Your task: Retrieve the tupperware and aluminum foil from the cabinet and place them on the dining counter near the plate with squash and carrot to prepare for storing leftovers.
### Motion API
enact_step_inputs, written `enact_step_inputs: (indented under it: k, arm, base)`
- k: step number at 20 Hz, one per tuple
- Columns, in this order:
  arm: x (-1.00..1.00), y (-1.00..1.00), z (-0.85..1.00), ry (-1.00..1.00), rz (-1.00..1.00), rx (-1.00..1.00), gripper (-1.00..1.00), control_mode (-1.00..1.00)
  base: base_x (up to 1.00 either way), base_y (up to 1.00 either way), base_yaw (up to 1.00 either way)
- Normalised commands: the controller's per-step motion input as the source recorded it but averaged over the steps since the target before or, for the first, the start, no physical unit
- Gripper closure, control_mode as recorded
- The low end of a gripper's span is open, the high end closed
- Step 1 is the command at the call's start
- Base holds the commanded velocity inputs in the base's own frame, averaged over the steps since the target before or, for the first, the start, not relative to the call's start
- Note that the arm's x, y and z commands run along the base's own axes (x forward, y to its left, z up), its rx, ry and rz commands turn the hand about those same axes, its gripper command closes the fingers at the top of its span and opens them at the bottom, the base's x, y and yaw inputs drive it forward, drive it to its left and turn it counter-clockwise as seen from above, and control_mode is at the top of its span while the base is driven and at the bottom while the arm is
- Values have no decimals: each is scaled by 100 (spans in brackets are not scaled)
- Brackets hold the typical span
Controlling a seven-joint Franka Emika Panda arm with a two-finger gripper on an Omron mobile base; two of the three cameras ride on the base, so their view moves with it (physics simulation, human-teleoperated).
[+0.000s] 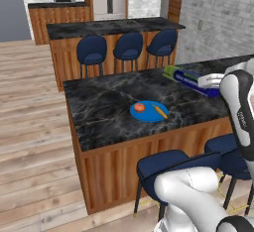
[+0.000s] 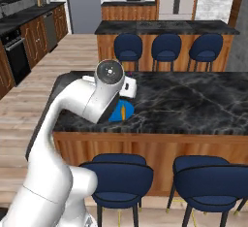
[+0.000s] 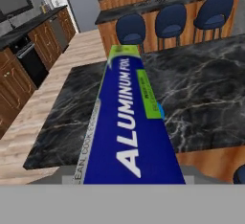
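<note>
Gripping the aluminum foil (image 3: 128,122) near one end, the hand (image 1: 214,81) is closed across the carton's narrow width, and the long blue box runs away from the camera up the middle of the hand view. In the left base view the carton sticks out leftward from the hand at the right edge of the frame, held level above the bench (image 1: 99,102) and not touching it.

Below and to the left of it, near the middle of that frame, lies the plate (image 1: 146,114) with the squash (image 1: 139,107) on its left part and the carrot (image 1: 159,111) slanting across its right. In the right base view the arm's wrist and hand cover most of the plate, so a sliver of blue shows at centre left.

The carton looks light and stiff, but it is thin card and would crush under a hard squeeze; held at an end, it may sag or swing. A hold nearer the middle would steady it. I judge it is nearly ready to be lowered flat beside the plate. Blue stools (image 1: 128,46) line the far bench at the top.
</note>
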Motion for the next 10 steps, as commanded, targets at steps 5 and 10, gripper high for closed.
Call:
enact_step_inputs:
  k: [5, 10]
  arm:
    - [67, -37, -23, 8, 5, 2, 100, -100]
    - [86, -11, -47, 11, 0, 0, 100, -100]
  base:
    - [0, 0, 0]
    - [0, 0, 0]
